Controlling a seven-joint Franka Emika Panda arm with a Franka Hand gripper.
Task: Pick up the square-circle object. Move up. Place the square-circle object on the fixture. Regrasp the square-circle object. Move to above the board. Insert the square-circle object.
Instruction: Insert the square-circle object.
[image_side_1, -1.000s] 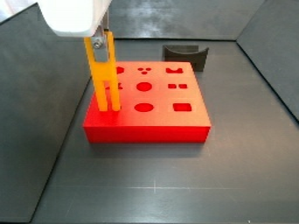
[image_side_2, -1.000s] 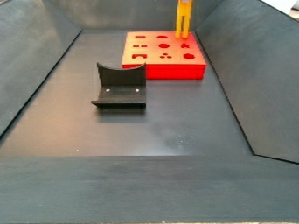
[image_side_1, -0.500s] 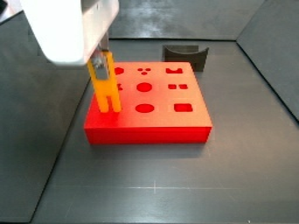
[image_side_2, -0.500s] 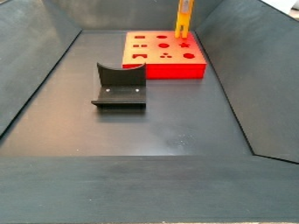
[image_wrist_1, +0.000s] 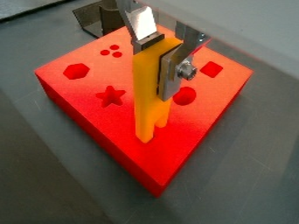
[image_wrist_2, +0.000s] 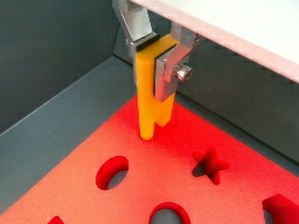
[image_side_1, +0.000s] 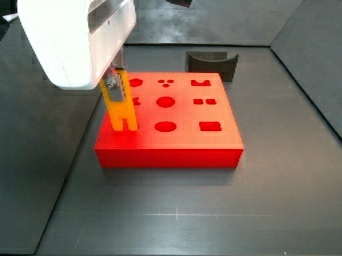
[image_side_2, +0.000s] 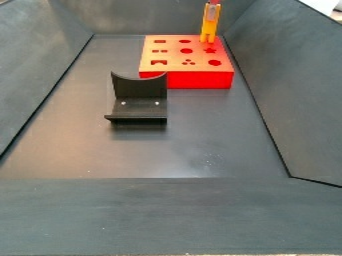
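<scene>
Gripper: the gripper (image_wrist_1: 163, 51) is clamped on the top of the square-circle object (image_wrist_1: 152, 92), silver fingers (image_wrist_2: 138, 38) on either side of it.
Peg: yellow, upright, hanging straight below the fingers, its lower end sunk into the board near one corner.
Board: the board (image_side_1: 187, 141), red-orange, lies directly beneath the gripper, with star, circle and square cut-outs.
Fixture: the fixture (image_side_2: 136, 99), dark, stands on the floor well apart from the gripper.
Surroundings: dark grey floor (image_side_2: 187, 140), closed in by dark sloping walls (image_side_2: 40, 70).
</scene>
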